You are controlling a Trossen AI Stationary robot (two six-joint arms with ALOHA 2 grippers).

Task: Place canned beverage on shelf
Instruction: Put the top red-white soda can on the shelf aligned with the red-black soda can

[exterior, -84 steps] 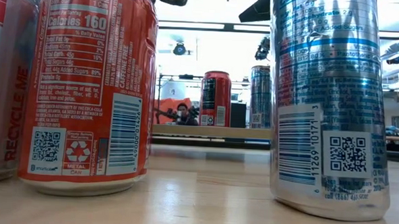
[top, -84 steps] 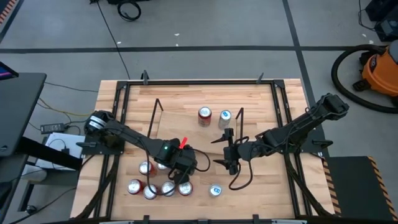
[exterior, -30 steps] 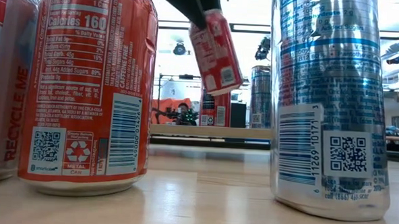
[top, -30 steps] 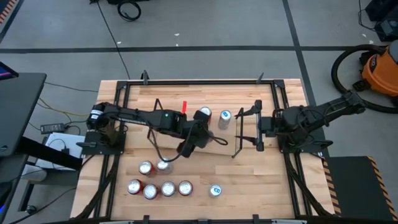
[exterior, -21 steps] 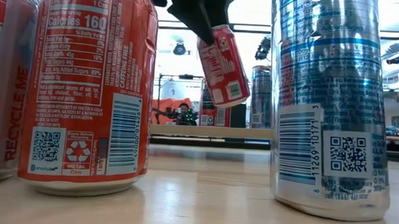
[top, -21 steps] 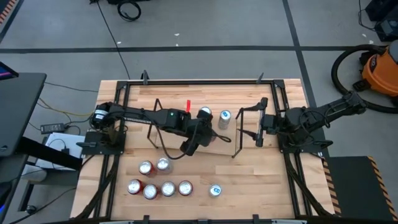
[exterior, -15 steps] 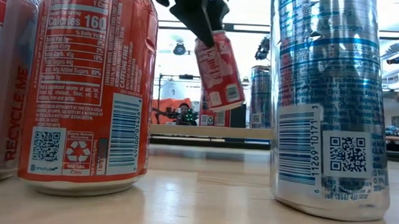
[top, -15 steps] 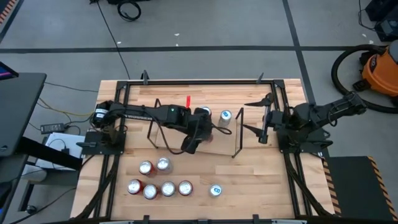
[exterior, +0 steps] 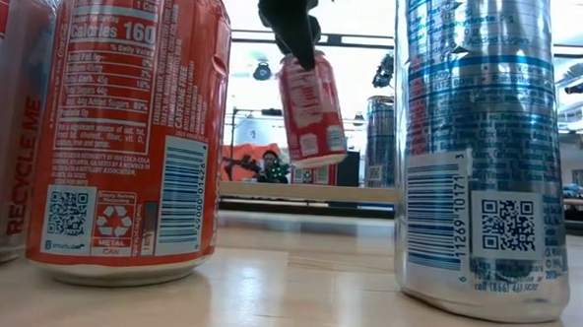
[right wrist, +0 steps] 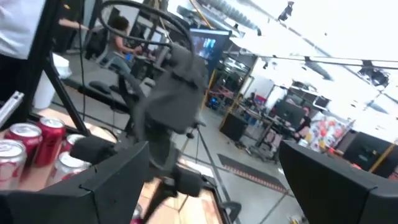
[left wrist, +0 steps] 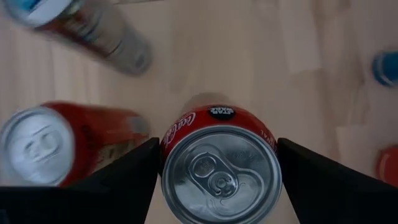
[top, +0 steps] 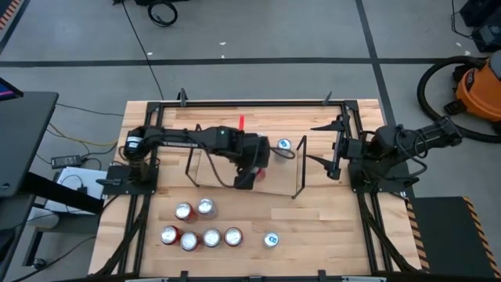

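Observation:
My left gripper [top: 249,171] is over the shelf [top: 274,178], a light-wood board with black wire frames at its two short ends, and is shut on a red can [exterior: 312,107]. In the left wrist view the can's silver top [left wrist: 221,174] sits between my two dark fingers. A second red can [left wrist: 43,146] and a silver-blue can [top: 283,145] stand on the shelf board. My right gripper [top: 313,144] is open and empty, just past the shelf's right frame. My left gripper pinches the red can between its two fingers, on opposite sides of the wall just below the top rim [left wrist: 166,146]. The fingers slant down from above. The can hangs below them, slightly tilted, its bottom [exterior: 323,155] clear of the shelf board.
Several cans stand in a cluster near the table's front edge [top: 200,227], and a blue-topped one [top: 272,239] stands apart to their right. In the low view a red can [exterior: 126,127] and a silver-blue can [exterior: 480,142] loom close. Black rails [top: 356,141] border the table.
My left gripper has carried the red can toward the table's far edge and a little right, over the shelf, while rolling; the can hangs nearer upright than before. My right gripper has drawn back toward the right rail, rolled, and stayed open.

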